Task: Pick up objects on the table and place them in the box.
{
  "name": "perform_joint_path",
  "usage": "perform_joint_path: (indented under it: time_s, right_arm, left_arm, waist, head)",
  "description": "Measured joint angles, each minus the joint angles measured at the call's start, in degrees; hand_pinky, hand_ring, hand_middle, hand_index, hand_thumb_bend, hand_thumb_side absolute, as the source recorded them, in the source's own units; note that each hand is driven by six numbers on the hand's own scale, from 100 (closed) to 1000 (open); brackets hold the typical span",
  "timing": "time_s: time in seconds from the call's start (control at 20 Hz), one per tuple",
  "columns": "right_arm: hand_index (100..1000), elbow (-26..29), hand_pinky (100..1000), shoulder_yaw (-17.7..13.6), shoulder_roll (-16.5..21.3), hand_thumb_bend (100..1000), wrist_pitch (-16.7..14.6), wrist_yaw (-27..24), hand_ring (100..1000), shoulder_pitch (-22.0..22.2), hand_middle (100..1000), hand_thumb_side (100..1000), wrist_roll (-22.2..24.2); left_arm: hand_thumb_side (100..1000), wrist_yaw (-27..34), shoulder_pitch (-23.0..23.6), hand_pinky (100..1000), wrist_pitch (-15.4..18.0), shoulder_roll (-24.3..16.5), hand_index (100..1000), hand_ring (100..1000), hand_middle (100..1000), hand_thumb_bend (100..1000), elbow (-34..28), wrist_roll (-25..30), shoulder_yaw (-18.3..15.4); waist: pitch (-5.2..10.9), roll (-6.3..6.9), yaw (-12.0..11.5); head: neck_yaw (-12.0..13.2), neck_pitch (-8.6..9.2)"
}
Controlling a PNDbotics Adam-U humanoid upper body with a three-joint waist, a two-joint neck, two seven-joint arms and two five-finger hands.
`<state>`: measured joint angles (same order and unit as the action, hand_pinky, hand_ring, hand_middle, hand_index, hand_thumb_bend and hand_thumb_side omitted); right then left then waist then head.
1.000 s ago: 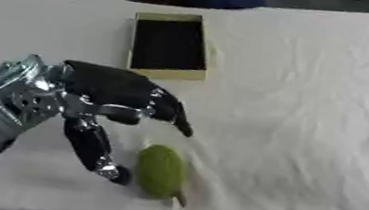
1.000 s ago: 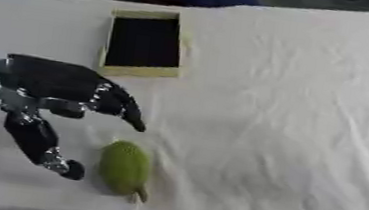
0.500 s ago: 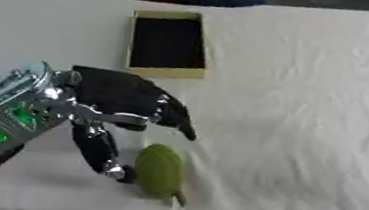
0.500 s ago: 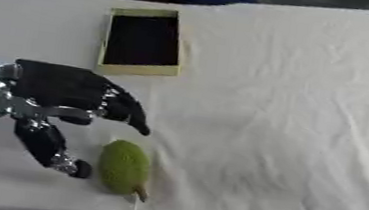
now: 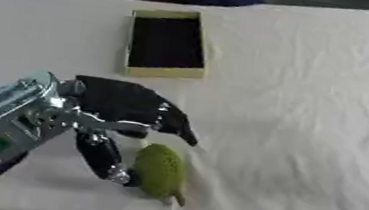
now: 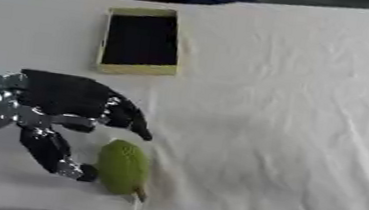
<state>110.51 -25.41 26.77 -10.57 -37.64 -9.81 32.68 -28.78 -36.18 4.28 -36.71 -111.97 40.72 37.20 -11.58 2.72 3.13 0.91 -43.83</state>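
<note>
I have the left robot hand (image 5: pixel 112 113) spread, grasping nothing, arched over the bumpy green oval fruit (image 5: pixel 160 171) on the white-clothed bench (image 5: pixel 310 117) so thumb and fingers can bracket it; the shallow yellow-rimmed black-lined box (image 5: pixel 167 43) waits well beyond.

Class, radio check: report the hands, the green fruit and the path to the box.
Left hand open, thumb tip beside green fruit, not gripping. Right hand not in view. Fruit lies on white cloth. Box open, path clear.

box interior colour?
Black inside the box, with a yellow-green rim; clearest in the left eye view.
</note>
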Motion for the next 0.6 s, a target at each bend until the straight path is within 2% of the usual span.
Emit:
perform_joint_path:
  time_s: [0.1,0.2,0.25,0.35,0.6]
  right_arm:
    - [909,0.0,732,0.0,0.0,100,0.01,-0.01,569,0.0,602,613,-0.01]
    - [909,0.0,732,0.0,0.0,100,0.02,-0.01,569,0.0,602,614,-0.02]
    - [909,0.0,732,0.0,-0.01,100,0.02,-0.01,569,0.0,602,614,-0.02]
    - [909,0.0,732,0.0,-0.05,100,0.05,-0.01,568,0.0,601,614,-0.01]
    - [909,0.01,732,0.0,-0.28,100,0.27,-0.01,567,0.0,600,615,-0.12]
  left_arm:
    - [100,0.04,0.02,759,0.27,0.0,931,877,812,503,0.43,0.21,0.04]
    - [100,-0.02,0.01,778,0.84,0.01,934,896,820,500,0.78,0.8,0.05]
    - [100,-0.17,-0.01,783,1.18,0.05,937,903,826,558,0.95,1.19,0.05]
    - [100,-0.88,-0.16,783,2.03,0.18,939,907,855,561,1.15,2.08,0.05]
    - [100,-1.63,-0.23,769,3.75,0.86,947,905,866,405,2.73,3.21,0.43]
  waist:
    - [0.0,0.0,0.03]
    - [0.0,0.0,0.04]
    - [0.0,0.0,0.04]
    - [0.0,0.01,0.06]
    - [0.0,0.13,0.26]
  head:
    - [0.0,0.0]
    - [0.0,0.0]
    - [-0.01,0.0]
    - [-0.04,0.0]
    - [-0.06,0.0]
